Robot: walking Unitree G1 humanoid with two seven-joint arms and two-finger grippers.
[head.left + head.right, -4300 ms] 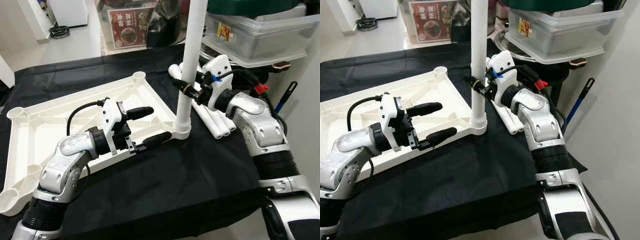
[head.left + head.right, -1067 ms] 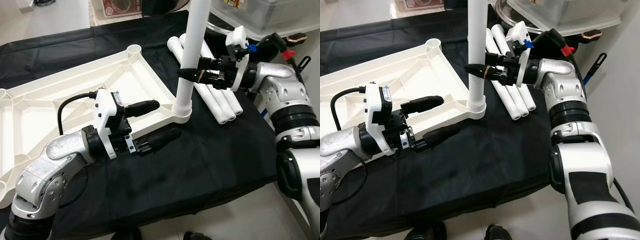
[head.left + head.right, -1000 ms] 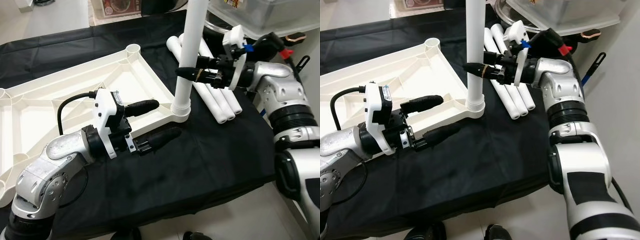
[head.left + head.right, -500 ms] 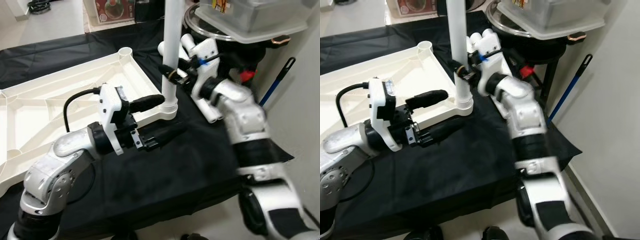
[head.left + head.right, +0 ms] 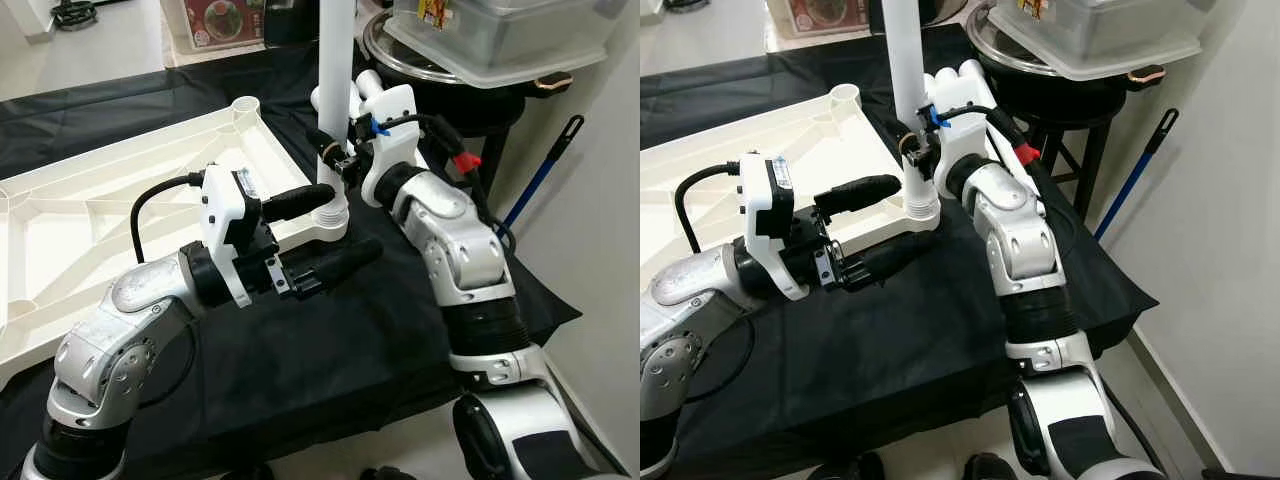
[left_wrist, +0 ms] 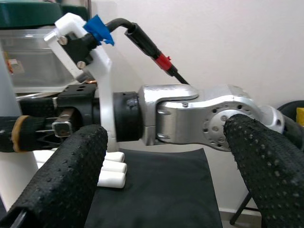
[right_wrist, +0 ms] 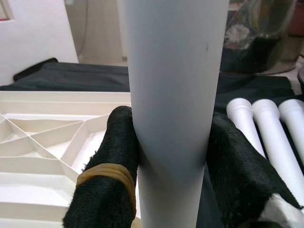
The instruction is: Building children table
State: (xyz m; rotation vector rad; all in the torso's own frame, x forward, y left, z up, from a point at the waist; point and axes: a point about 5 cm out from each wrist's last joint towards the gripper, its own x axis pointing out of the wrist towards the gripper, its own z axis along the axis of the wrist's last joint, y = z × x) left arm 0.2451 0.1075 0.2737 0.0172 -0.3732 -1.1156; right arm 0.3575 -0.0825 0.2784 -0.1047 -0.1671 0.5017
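A white table top (image 5: 120, 190) lies upside down on the black cloth. A white leg (image 5: 333, 60) stands upright in its near corner socket (image 5: 330, 222). My right gripper (image 5: 327, 150) is shut on the leg a little above the socket; in the right wrist view the leg (image 7: 173, 95) sits between both black fingers (image 7: 114, 161). My left gripper (image 5: 354, 220) is open, its fingers (image 6: 61, 175) on either side of the socket corner without touching the leg. Three spare legs (image 7: 266, 128) lie behind the upright leg.
The black cloth table (image 5: 350, 340) ends close on my right. Beyond that edge, a clear plastic bin (image 5: 500, 40) rests on a dark round stand and a blue-handled stick (image 5: 545, 170) leans by the wall. A red poster (image 5: 210, 20) stands at the back.
The view has shifted and turned. My right gripper has moved only a little, still gripping the leg. The left gripper stays open by the corner.
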